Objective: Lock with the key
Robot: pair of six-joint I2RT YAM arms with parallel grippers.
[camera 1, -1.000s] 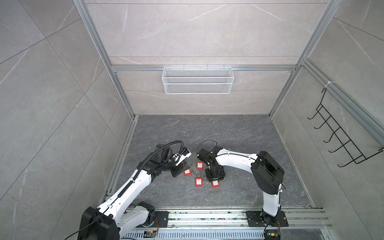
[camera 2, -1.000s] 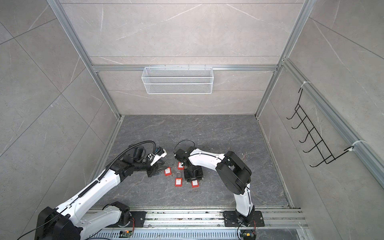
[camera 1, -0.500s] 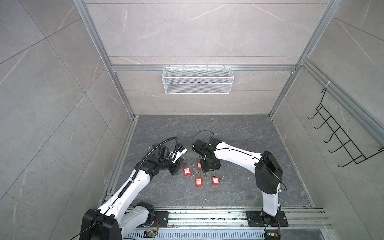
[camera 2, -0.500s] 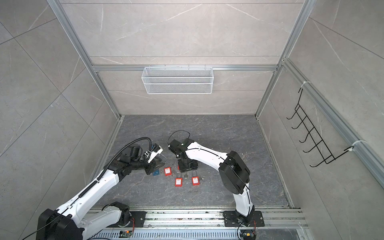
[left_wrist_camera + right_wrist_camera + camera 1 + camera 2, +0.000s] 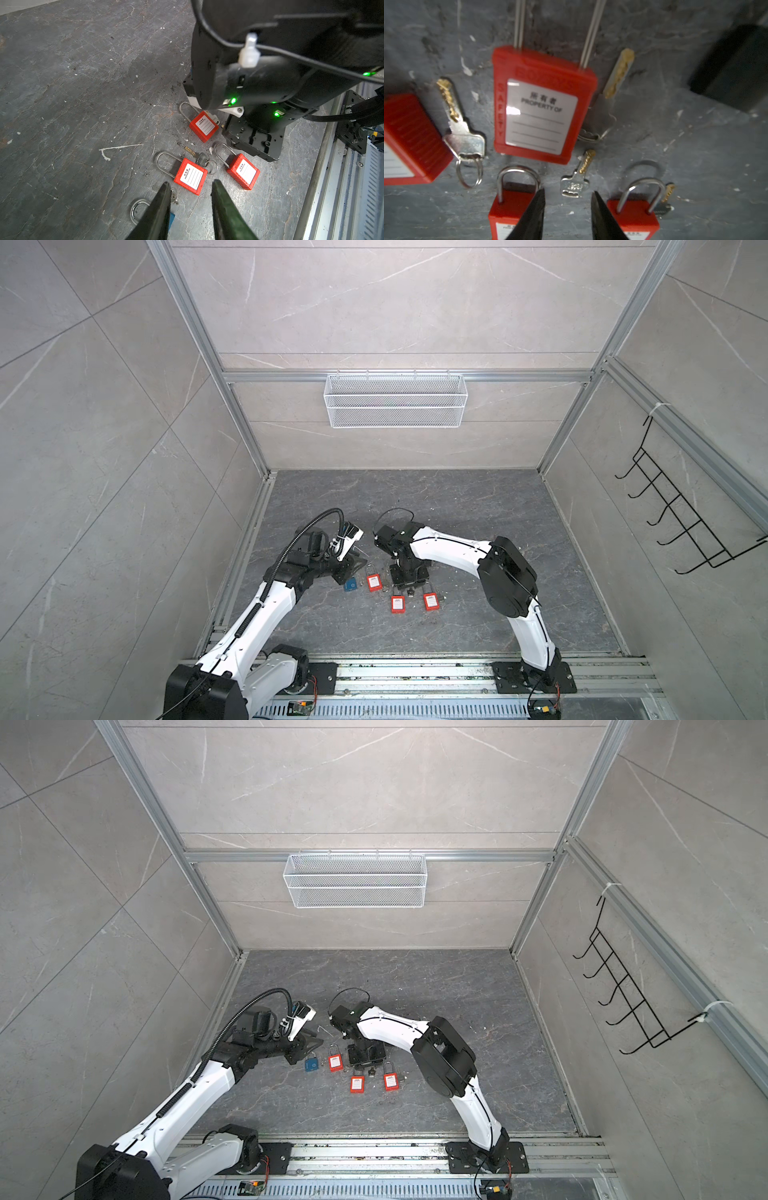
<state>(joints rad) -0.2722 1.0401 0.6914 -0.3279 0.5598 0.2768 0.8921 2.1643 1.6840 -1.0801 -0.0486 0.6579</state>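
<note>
Several red padlocks point(image 5: 397, 603) lie on the dark floor, with a blue padlock point(image 5: 350, 585) to their left. In the right wrist view a big red padlock point(image 5: 544, 104) lies flat with keys around it. A loose silver key point(image 5: 575, 180) lies just ahead of my right gripper point(image 5: 568, 193), which is open, empty and pointing down at the floor point(image 5: 409, 574). My left gripper point(image 5: 191, 182) is open and empty too. It hovers well above the blue padlock point(image 5: 172, 218), facing a red padlock point(image 5: 191, 176).
A key on a ring point(image 5: 464, 135) lies left of the big padlock and another key point(image 5: 617, 74) on its other side. A white wire basket point(image 5: 395, 400) hangs on the back wall and black hooks point(image 5: 681, 514) on the right wall. The base rail point(image 5: 415, 672) runs along the front.
My right gripper has swung back and left, off the front red padlocks, opening a little and narrowing again. My left gripper has pulled back to the left, uncovering the blue padlock.
</note>
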